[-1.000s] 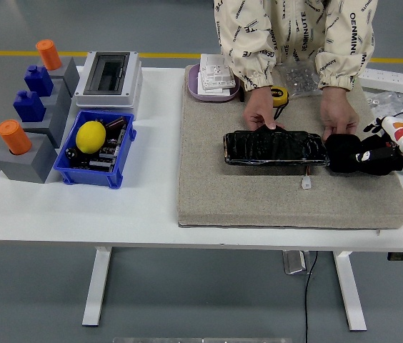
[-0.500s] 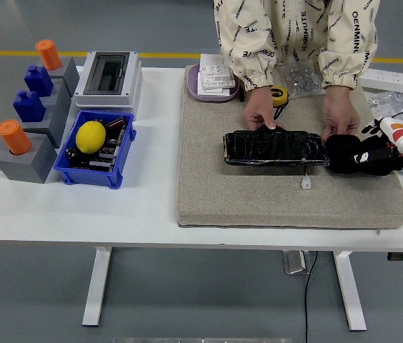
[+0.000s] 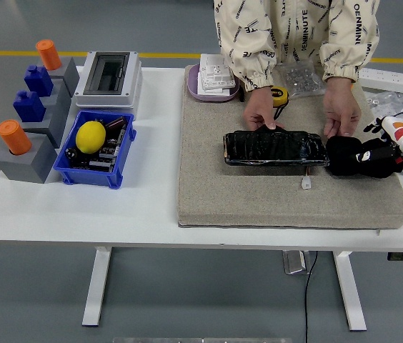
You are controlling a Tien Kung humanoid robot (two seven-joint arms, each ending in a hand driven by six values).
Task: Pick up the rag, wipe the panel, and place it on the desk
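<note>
A glossy black panel (image 3: 275,148) lies lengthwise on the grey felt mat (image 3: 259,196). One of the person's hands (image 3: 260,113) presses on its far left edge. The person's other hand (image 3: 341,114) hovers at its far right end. Just right of the panel sits a dark, bunched rag (image 3: 342,154). My right hand (image 3: 373,158) comes in from the right edge with its black fingers curled on the rag. Rag and hand are both black, so their boundary is hard to make out. My left arm is out of the picture.
A small white connector (image 3: 306,184) lies on the mat in front of the panel. A yellow tape measure (image 3: 279,94) and a tray of white parts (image 3: 214,80) sit behind it. At the left stand a blue bin (image 3: 93,174) with a lemon, a grey breaker box (image 3: 108,77) and grey blocks (image 3: 30,146).
The person's hand at the panel's right end has lifted slightly back from it. My right hand and the rag have stayed almost where they were.
</note>
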